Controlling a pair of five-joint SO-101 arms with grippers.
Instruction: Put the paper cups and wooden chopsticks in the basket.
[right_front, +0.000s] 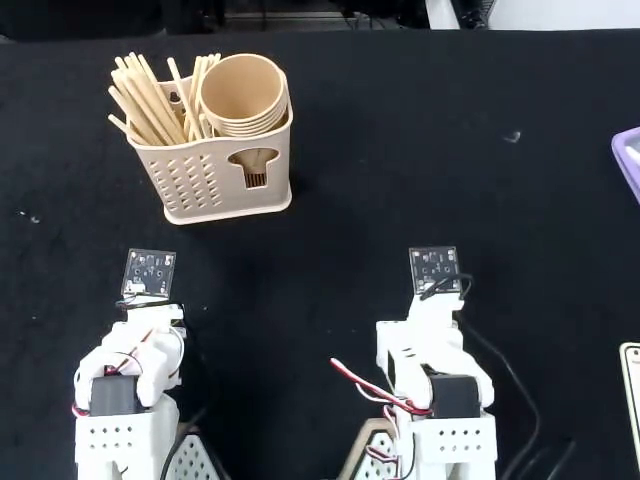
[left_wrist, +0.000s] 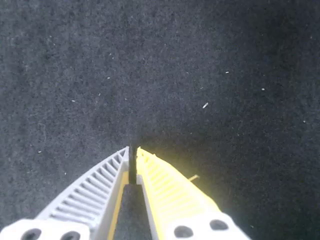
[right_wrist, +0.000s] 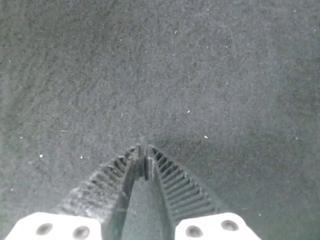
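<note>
Your basket (right_front: 225, 165) stands upright at the far left of the black table (right_front: 430, 170). The stacked paper cups (right_front: 244, 95) are in its right side and the wooden chopsticks (right_front: 150, 100) are bunched, leaning, in its left side. Both your arms sit folded at the near edge, well apart from the basket. The left gripper (left_wrist: 134, 152) has its jaws together over dark cloth, and so does the right gripper (right_wrist: 145, 150). At the right edge are a purple item (right_front: 628, 160) and, nearer, a pale flat item (right_front: 631, 400). A wide stretch of cloth lies between them and the basket.
</note>
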